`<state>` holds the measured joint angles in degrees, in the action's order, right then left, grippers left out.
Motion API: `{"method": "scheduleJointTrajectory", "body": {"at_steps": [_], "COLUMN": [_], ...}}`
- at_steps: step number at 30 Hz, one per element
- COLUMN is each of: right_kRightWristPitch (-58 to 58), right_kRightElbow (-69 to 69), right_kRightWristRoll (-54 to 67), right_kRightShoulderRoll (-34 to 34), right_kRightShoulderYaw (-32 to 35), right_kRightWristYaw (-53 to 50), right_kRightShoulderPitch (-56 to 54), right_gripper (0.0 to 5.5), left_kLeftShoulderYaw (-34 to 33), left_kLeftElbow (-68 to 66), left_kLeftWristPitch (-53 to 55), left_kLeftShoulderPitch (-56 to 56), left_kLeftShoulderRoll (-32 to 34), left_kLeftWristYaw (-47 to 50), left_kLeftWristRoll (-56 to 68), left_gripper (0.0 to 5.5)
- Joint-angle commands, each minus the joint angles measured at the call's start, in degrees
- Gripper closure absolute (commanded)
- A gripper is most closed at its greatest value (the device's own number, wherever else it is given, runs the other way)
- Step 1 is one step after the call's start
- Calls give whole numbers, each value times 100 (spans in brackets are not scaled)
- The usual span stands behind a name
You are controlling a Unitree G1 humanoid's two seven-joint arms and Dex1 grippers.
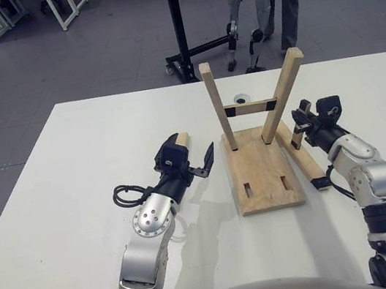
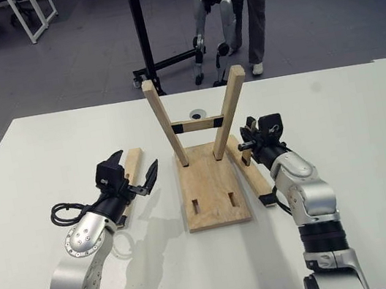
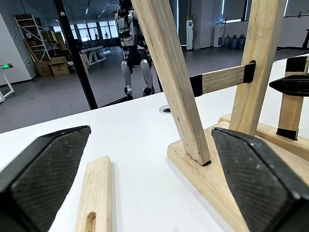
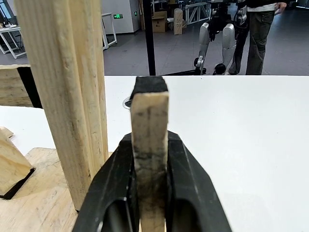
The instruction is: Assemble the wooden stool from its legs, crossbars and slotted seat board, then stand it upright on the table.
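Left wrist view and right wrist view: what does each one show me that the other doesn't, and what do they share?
The left wrist view adds the open left end effector, its black fingers either side of a loose pale wooden stick lying flat. The right wrist view adds a close, head-on look at the right end effector shut on a short black-capped wooden bar. Both take in upright pale wooden legs, the flat wooden seat board they stand in, the white table, and that gripped bar, farther off in the left wrist view.
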<state>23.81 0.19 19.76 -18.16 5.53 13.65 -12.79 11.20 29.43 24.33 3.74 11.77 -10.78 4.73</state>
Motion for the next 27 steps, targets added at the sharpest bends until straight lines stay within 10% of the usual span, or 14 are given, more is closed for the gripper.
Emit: {"method": "scheduleJointTrajectory", "body": {"at_steps": [1,19,27], "right_kRightWristPitch": [-196,-1888,-1896], "right_kRightElbow": [356,1760,-514], "right_kRightWristRoll": [-203,-722,-1250], "right_kRightShoulderRoll": [184,626,893], "right_kRightShoulderYaw": [-61,20,216], "right_kRightWristYaw": [9,-277,-1475], "right_kRightShoulderPitch": [17,1689,2141], "right_gripper": [510,510,510], "left_kLeftShoulderYaw": [20,26,-40], "left_kLeftElbow": [-35,-27,-42], "left_kLeftWristPitch": [31,76,89], "left_kLeftShoulderPitch": [-101,-58,-47], "left_kLeftShoulderRoll": [7,7,28], "left_kLeftWristYaw": [-53,-70,-69], "left_kLeftWristRoll": [-62,-95,-87], "left_gripper": [87,87,87]}}
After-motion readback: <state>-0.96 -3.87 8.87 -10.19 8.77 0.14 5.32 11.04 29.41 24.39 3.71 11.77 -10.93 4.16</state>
